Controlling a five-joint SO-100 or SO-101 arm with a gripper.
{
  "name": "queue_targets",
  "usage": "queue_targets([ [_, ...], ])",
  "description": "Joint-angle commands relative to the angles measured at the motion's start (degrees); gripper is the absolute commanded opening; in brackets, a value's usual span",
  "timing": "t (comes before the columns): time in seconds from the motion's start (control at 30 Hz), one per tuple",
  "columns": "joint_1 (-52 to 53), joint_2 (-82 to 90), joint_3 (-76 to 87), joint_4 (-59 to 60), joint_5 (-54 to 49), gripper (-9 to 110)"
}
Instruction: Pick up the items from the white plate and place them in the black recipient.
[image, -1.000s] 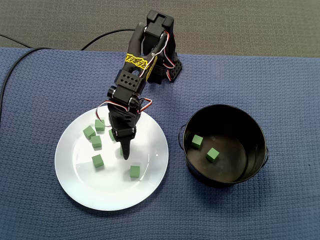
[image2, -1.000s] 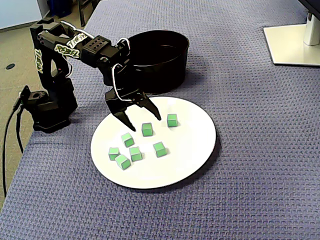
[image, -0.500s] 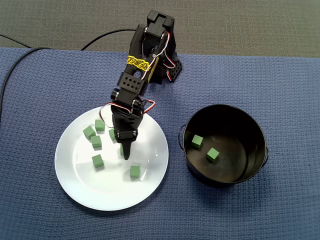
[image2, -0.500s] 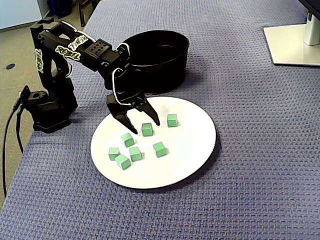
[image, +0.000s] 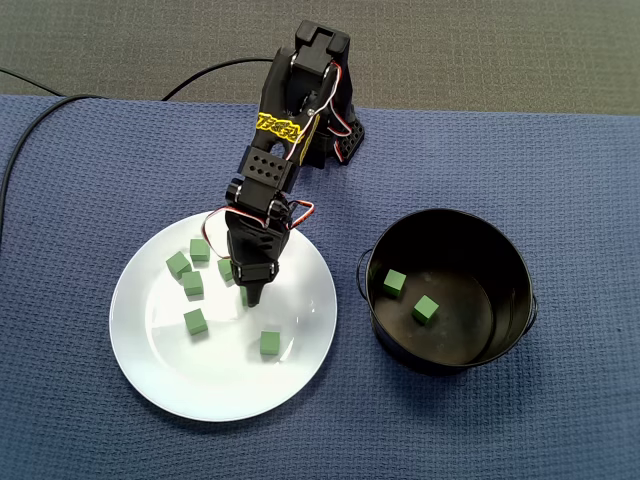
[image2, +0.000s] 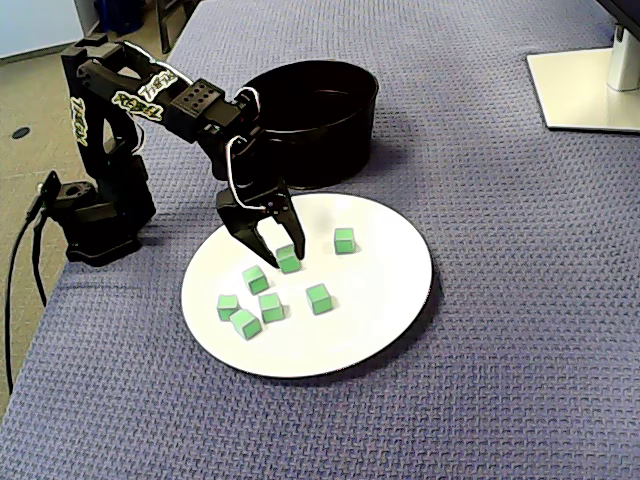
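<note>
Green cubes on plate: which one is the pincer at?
The cube flanked by the pincer's fingertips; the other six lie apart from it on the white plate.

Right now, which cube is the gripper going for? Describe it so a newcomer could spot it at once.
Find the white plate beside the black pot; seven green cubes lie on it. The target cube sits near the plate's middle. It alone lies between the gripper's jaws; the other six lie clear.

Yellow lettering (image: 277, 124) on arm (image: 262, 166), too blurred to read
</note>
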Motion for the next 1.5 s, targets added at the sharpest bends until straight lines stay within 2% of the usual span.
queue_targets([
  [0.0,1.49,5.71,-2.02,2.20,1.23,0],
  [0.23,1.41,19.69,-25.58,26.54,5.19,0],
  [0.33,-4.92,23.55,-39.11,36.04,7.82,0],
  [0.43,-16.52,23.73,-50.80,42.71,8.61,0],
  [0.6,-37.09,17.05,-55.72,44.91,5.19,0],
  [0.83,-46.05,-0.70,-47.72,39.73,2.46,0],
  [1.0,-48.43,-5.45,-39.64,33.75,2.64,1],
  [1.03,-48.78,-5.71,-38.76,33.49,2.55,7],
  [1.1,-49.04,-5.80,-37.44,33.84,2.46,27],
  [1.2,-47.55,-4.22,-38.32,36.56,1.85,40],
  [1.3,-41.75,0.00,-41.13,39.02,4.39,44],
  [1.47,-25.31,3.43,-49.92,42.71,10.37,41],
])
